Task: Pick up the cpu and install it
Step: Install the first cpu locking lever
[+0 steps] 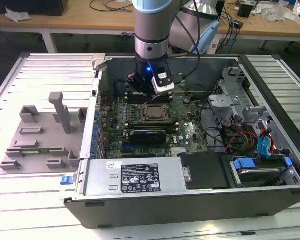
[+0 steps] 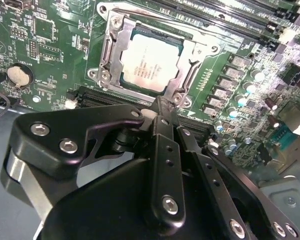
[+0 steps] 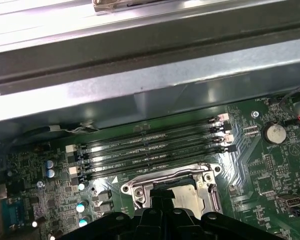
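Arm: grey-and-blue robot arm (image 1: pixel 151 30) reaches down into the open black-and-grey computer case (image 1: pixel 190 200), over the green motherboard (image 1: pixel 190 131).
Gripper: black metal gripper (image 2: pixel 162 111) w/ linkage arms; fingertips meet at a point w/ no gap seen in the second wrist view, so it reads as closed. Nothing seen between the tips. In the exterior view the gripper (image 1: pixel 146 89) hangs just above the socket area.
Cpu: small flat square chip w/ silvery-grey metal top (image 2: pixel 151 61) lies flat inside the silver metal socket frame (image 2: pixel 110 55) on the board. Apart from the gripper, not held. In the first wrist view the chip (image 3: pixel 182 193) is partly hidden by the gripper body (image 3: pixel 155 210). In the exterior view it shows as a pale square (image 1: pixel 153 113) mid-board.
Tips vs frame: tips sit just at the frame's edge nearest the camera in the second wrist view; can't tell if touching.
Memory slots: long black slots (image 3: pixel 155 145) run in a row beside the socket, between it and the grey case wall (image 3: pixel 140 95).
Coin cell: round silver battery (image 2: pixel 17 75) on the board, well apart from the socket.
Outside case: grey plastic tray w/ upright post (image 1: pixel 45 135) on the white slatted table (image 1: pixel 20 200), at the exterior view's left.
Case front: silver-grey power-supply box w/ black label (image 1: pixel 140 177).
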